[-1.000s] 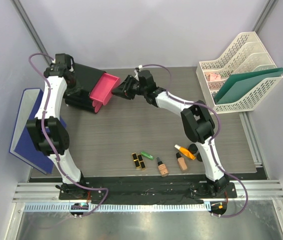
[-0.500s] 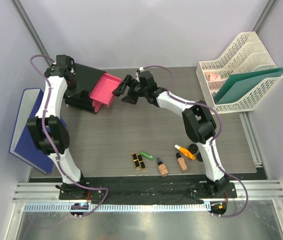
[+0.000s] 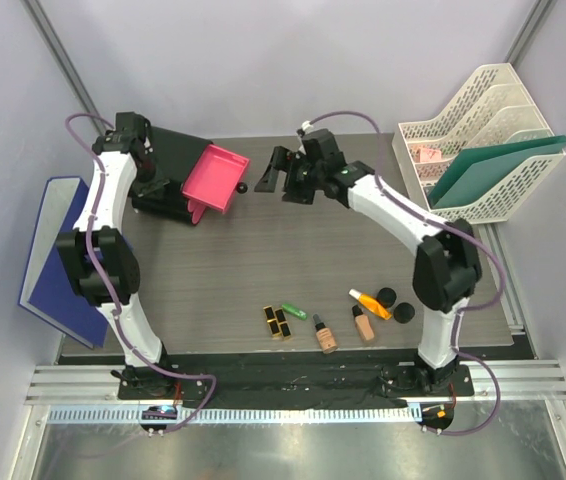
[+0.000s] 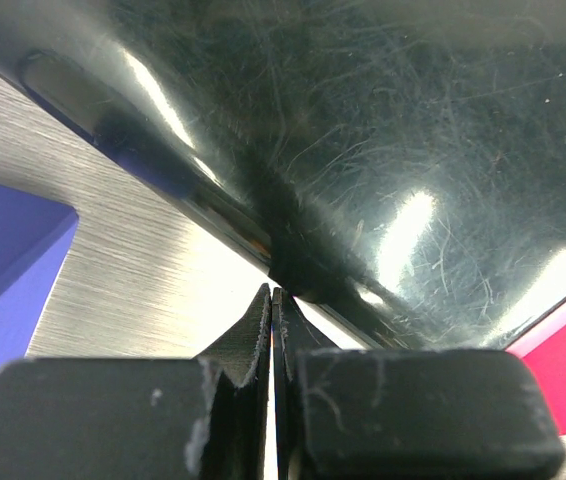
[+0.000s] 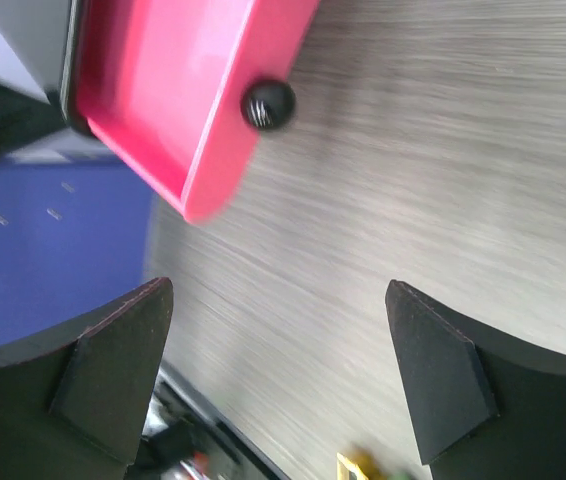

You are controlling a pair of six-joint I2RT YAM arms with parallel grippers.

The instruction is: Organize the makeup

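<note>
My right claw (image 3: 268, 173) hangs with its jaws wide apart, gripping nothing. In the wrist view its fingers (image 5: 113, 370) frame bare table (image 3: 263, 250). The pink drawer (image 3: 213, 178) sits at about 12 o'clock there, showing its black knob (image 3: 244, 186). From above, that drawer is pulled out of the black box (image 3: 173, 150) at the claw's 9 o'clock, and knob and claw are apart. My left claw (image 4: 273, 330) is pinched together on nothing, tips right at the glossy edge of the black box. The makeup lies well away at 6 o'clock, near the bases, all of it on the table: lipsticks (image 3: 278, 322), green tube (image 3: 294, 311), one foundation bottle (image 3: 325, 334), the other foundation bottle (image 3: 364, 325), orange tube (image 3: 370, 303), one compact (image 3: 387, 296), the other compact (image 3: 403, 313).
</note>
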